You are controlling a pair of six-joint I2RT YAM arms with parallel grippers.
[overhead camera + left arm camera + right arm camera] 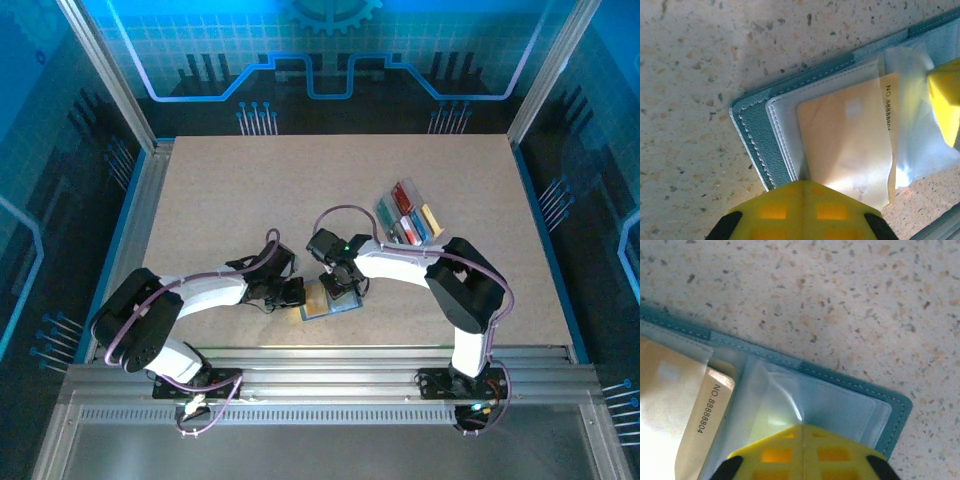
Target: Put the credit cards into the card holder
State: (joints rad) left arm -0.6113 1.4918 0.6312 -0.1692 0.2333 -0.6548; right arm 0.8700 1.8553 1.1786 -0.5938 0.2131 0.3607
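Note:
The slate-blue card holder [325, 305] lies open on the table between both arms. A yellow-orange credit card [845, 145] sits under its clear inner sleeve, with the printed number end [705, 410] sticking out toward the fold. My left gripper [807, 184] is shut, its tip resting on the holder's near edge at the card's corner. My right gripper [802, 427] is shut on the other half's clear sleeve [775, 400], which lifts toward its tip. In the top view the left gripper [292, 293] and right gripper [340, 288] flank the holder. More credit cards [405, 215] lie behind the right arm.
A clear compartment tray [384, 209] holding red, blue, teal and yellow cards stands behind the right arm. The right finger [945, 105] shows at the edge of the left wrist view. The metal rail [320, 355] runs just in front of the holder.

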